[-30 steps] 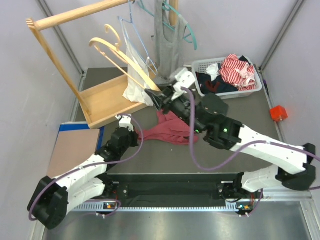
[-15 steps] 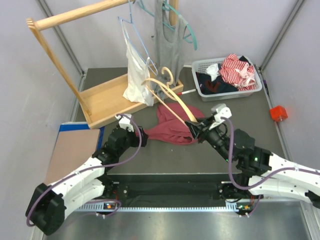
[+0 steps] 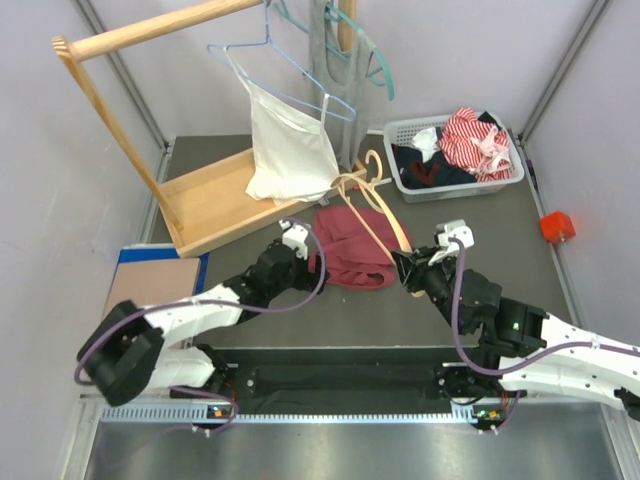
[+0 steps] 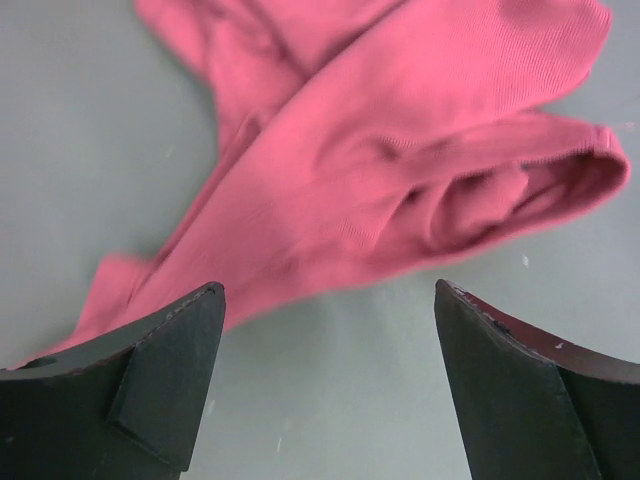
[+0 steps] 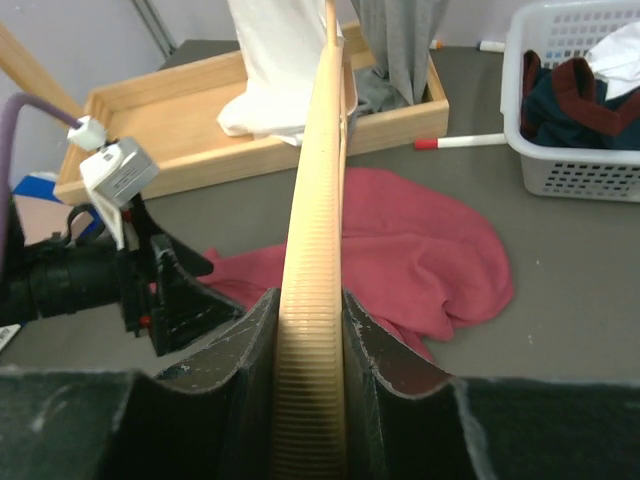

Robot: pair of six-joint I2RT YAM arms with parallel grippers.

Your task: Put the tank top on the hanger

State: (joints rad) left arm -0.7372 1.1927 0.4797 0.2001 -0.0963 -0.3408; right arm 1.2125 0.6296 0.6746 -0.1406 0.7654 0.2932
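The tank top (image 4: 400, 150), maroon, lies crumpled; left jaws wide, right jaws clamping the hanger (image 5: 312, 260).

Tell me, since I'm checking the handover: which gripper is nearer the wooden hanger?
Right. The right gripper is shut on one end of the hanger; the left gripper hangs open at the tank top's left edge, apart from the hanger.

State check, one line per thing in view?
tank top: crumpled, lying flat, not on hanger
hanger: clamped at one arm, held out over tank top
right end effector: shut on hanger
left end effector: open, over tank top's edge
camisole: hanging from rack
basket: filled with clothes
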